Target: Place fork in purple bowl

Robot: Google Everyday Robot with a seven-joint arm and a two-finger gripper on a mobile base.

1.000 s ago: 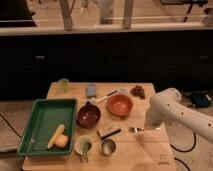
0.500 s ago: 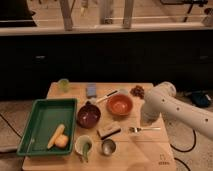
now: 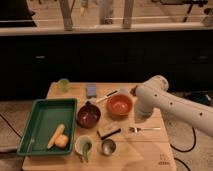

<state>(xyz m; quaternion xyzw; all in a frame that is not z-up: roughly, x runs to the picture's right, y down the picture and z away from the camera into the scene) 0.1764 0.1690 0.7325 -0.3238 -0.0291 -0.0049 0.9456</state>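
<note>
The slim silver fork (image 3: 145, 129) lies flat on the wooden table (image 3: 150, 155), right of centre, handle pointing right. The dark maroon-purple bowl (image 3: 88, 115) sits left of centre, with the orange-red bowl (image 3: 120, 105) between it and the arm. My white arm (image 3: 175, 107) reaches in from the right. Its gripper (image 3: 139, 111) hangs at the arm's end, just right of the orange-red bowl and above and behind the fork's tines. It is mostly hidden by the arm. The gripper is apart from the fork.
A green tray (image 3: 35, 131) with yellow food sits at the left. A pale green cup (image 3: 83, 145), a metal cup (image 3: 107, 147) and a dark block (image 3: 109, 132) stand near the front. A blue sponge (image 3: 91, 90), a white-and-black-handled utensil (image 3: 106, 96) and a green cup (image 3: 63, 84) lie at the back.
The arm has swung left and back from over the fork toward the orange-red bowl. The fork stays on the table and now shows fully.
</note>
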